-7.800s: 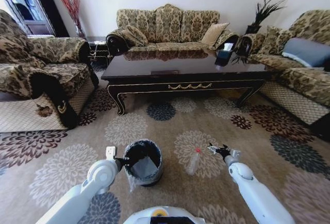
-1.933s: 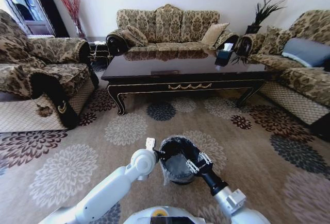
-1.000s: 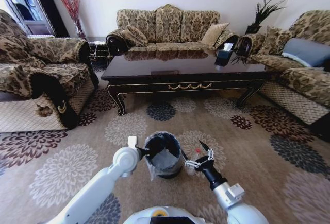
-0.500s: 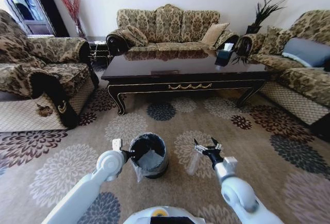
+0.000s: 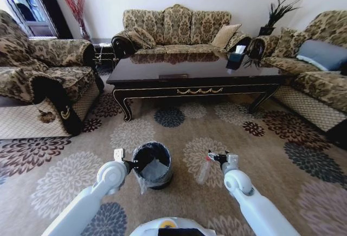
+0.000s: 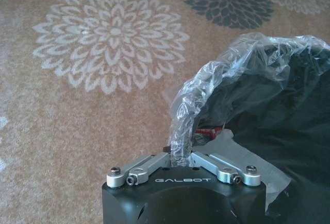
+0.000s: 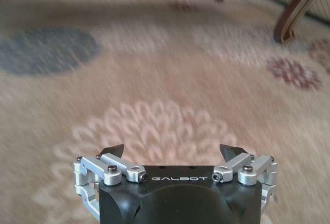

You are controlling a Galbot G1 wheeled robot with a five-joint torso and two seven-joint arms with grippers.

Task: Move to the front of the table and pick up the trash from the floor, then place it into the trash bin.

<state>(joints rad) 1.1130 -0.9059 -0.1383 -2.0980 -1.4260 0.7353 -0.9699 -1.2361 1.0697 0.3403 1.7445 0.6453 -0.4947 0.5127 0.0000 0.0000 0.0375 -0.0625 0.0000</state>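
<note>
In the head view, the black trash bin (image 5: 152, 165) stood on the floral carpet (image 5: 65, 176) in the lower centre of the frame. The left end effector (image 5: 135, 164) was pinched on the bin's plastic liner (image 6: 206, 85) at the rim. The clear plastic bottle (image 5: 204, 170) with a red cap lay on the carpet just right of the bin. The right end effector (image 5: 217, 157) hovered beside the bottle's cap, its fingers (image 7: 113, 151) spread wide and holding nothing. The dark coffee table (image 5: 195, 73) stood across the upper centre, well apart from the bin.
</note>
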